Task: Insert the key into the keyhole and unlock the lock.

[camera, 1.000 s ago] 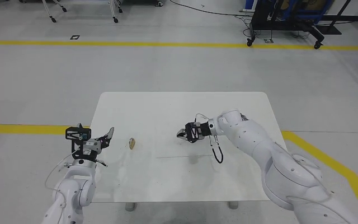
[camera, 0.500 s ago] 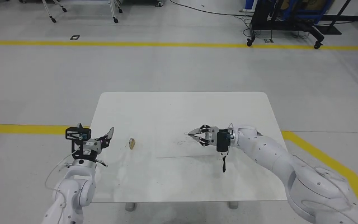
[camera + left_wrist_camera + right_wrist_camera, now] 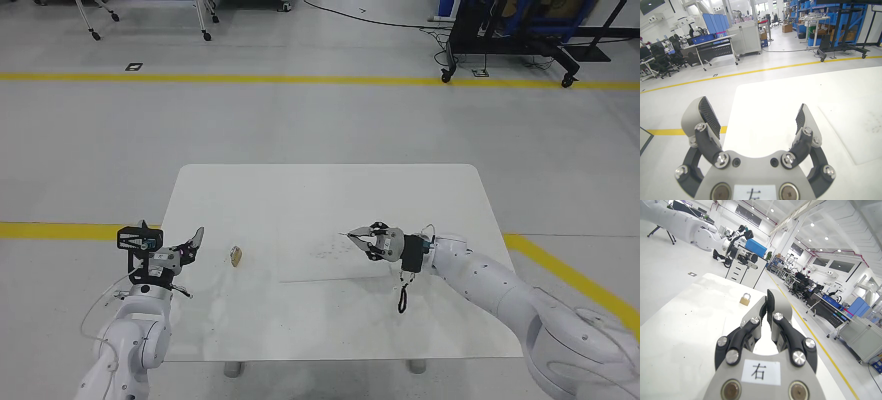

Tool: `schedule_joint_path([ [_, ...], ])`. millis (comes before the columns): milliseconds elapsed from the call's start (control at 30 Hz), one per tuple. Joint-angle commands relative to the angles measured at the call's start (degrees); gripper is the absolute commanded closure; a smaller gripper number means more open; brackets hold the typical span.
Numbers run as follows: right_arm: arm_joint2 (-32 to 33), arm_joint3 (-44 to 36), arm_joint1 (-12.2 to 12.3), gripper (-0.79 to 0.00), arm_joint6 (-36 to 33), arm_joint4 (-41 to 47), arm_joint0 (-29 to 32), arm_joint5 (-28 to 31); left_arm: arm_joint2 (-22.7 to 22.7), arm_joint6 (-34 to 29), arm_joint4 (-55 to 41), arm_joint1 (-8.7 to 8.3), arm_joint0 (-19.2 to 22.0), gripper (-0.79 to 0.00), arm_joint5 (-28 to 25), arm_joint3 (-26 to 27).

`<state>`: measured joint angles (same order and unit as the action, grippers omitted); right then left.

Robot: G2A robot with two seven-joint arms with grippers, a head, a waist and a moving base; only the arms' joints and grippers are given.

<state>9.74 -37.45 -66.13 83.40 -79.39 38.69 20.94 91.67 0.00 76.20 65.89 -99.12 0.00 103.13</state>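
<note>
A small brass padlock point(image 3: 236, 256) with a silver shackle lies on the left part of the white table point(image 3: 300, 190), and it also appears in the right wrist view point(image 3: 745, 298). My left gripper point(image 3: 190, 243) hovers open just beyond the table's left edge, a short way from the padlock, with nothing between its ribbed pads point(image 3: 709, 115). My right gripper point(image 3: 360, 238) sits right of the table's middle and points towards the padlock. Its fingers point(image 3: 770, 302) are pressed shut. A thin dark sliver, the key point(image 3: 350, 236), sticks out of the tips in the top view.
Dark scuff marks point(image 3: 325, 248) dot the table just ahead of the right gripper. A black cable loop point(image 3: 403, 292) hangs from the right wrist over the table. The stretch of table between the padlock and the right gripper is bare.
The right gripper has drawn back to the right from the table's middle, staying shut, and has risen higher over the table. The left arm and padlock have not moved.
</note>
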Motion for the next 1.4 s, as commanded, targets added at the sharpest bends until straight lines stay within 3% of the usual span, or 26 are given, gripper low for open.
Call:
schedule_joint_path([
  [0, 0.0, 0.0, 0.0, 0.0, 0.0, 0.0, 0.0, 0.0, 0.0, 0.0, 0.0, 0.0, 0.0, -0.785, 0.0, 0.0],
  [100, 0.84, -1.73, -0.02, 0.0, -0.4, 2.43, 0.98, 0.35, 0.2, -1.78, -7.99, 0.24, 0.33, -0.785, -3.21, 0.38],
  [167, 2.08, -3.55, 0.35, 0.0, -0.85, 6.4, 2.1, 0.81, 0.85, -5.1, -17.89, 0.28, 0.44, -0.785, -9.5, 0.81],
  [333, 3.99, -9.6, 1.55, 0.0, -3.45, 16.61, 5.3, 3.43, -0.1, -20.25, -37.67, -0.05, 3.38, -0.785, -22.0, 0.59],
  [467, 5.5, -14.95, 2.86, 0.0, -6.23, 23.35, 7.42, 6.21, -3.33, -37.98, -53.07, -0.35, 10.56, -0.785, -22.15, -1.82],
  [500, 5.98, -15.83, 3.27, 0.0, -6.82, 24.19, 7.78, 6.81, -3.3, -39.82, -54.35, -0.43, 11.96, -0.785, -21.63, -2.16],
  [800, 5.98, -15.83, 3.27, 0.0, -6.82, 24.19, 7.78, 6.81, -3.45, -39.8, -54.72, -0.41, 11.87, -0.785, -21.59, -2.21],
  [933, 6.01, -16.12, 3.25, 0.0, -7.13, 24.44, 7.97, 7.04, -5.18, -45.04, -69.68, -0.31, 13.18, -0.785, -24.22, -5.19],
  [1067, 7.32, -19.96, 2.51, 0.0, -17.26, 34.52, 10.0, 17.21, -6.91, -53.79, -82.44, -0.42, 17.8, -0.785, -25.44, -10.96],
  [1367, 11.15, -17.27, -1.73, 0.0, -33.67, 53.15, 12.91, 33.62, -12.96, -56.03, -85.52, 0.07, 25.11, -0.785, -28.36, -16.33],
])
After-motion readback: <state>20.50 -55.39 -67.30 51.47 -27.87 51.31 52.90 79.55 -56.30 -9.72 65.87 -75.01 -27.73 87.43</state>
